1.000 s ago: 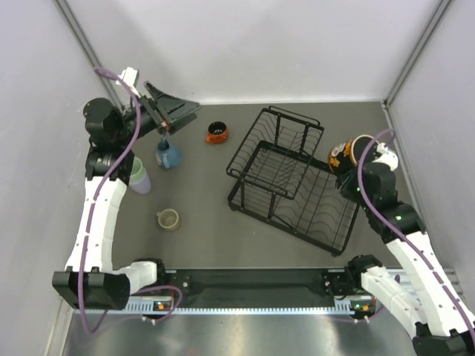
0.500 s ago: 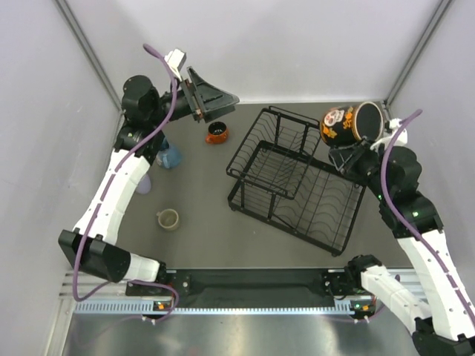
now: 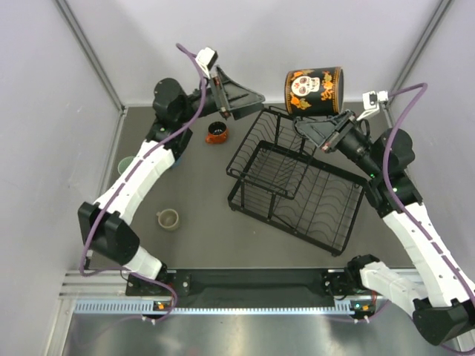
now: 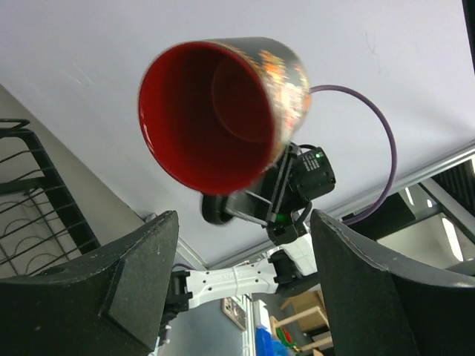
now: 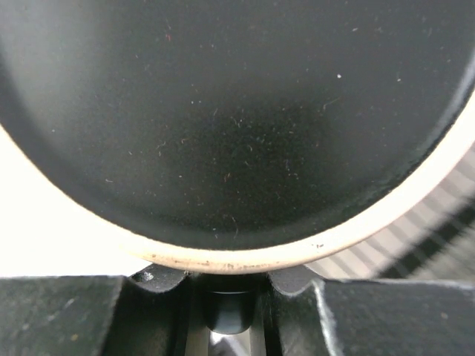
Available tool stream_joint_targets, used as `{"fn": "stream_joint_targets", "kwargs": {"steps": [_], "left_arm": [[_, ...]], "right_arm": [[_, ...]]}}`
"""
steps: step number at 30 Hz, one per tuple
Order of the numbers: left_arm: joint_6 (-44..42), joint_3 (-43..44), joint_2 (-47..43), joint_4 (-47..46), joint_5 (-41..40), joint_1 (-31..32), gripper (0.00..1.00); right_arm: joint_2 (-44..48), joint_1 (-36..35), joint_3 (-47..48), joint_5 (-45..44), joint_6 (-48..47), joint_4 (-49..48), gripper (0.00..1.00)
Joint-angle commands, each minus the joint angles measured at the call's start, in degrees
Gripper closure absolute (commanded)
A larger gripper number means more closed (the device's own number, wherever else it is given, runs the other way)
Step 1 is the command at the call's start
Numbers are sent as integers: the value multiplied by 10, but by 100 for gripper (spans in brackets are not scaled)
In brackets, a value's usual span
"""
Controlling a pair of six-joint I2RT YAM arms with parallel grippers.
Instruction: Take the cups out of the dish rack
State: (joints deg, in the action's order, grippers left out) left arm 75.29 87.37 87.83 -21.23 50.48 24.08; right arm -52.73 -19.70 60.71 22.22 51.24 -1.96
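A grey table (image 3: 200,252) boxed in by white walls (image 3: 260,44); on it one black wire dish rack (image 3: 245,144), set at a slant right of centre. Four cups show from above; one patterned mug (image 3: 314,91) in the air over the rack's far raised tier, lying sideways with its red mouth toward the left gripper (image 3: 251,100); one orange cup (image 3: 217,133) on the table just left of the rack; one beige mug (image 3: 168,219) nearer the front; one mint-green tumbler (image 3: 128,162) at the left, half hidden by the left arm (image 3: 141,178). The right gripper (image 3: 319,124) is clamped on the patterned mug; the left gripper's jaws stand wide apart, holding nothing, near the mug's mouth but apart from it.
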Motion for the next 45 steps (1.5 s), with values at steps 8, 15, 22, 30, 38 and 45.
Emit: {"fn": "stream_joint_targets", "kwargs": {"steps": [8,15,22,30,38,45], "left_arm": [[9,39,52,-162,4,5,23],[18,42,59,-215,10,15,20],[-5,68,65,-196,14,45,17],[-22,58,56,-190,12,52,18],[-56,51,49,-151,1,52,53],[-117,46,26,-73,-27,52,100]], "right_arm": [[13,-18,10,121,154,-305,100],[-8,-22,0,168,264,-411,100],[-16,-44,-2,171,258,-408,100],[-20,-62,-12,160,243,-401,100],[-34,-73,-18,159,208,-334,100],[-20,-73,-4,110,79,-161,77]]}}
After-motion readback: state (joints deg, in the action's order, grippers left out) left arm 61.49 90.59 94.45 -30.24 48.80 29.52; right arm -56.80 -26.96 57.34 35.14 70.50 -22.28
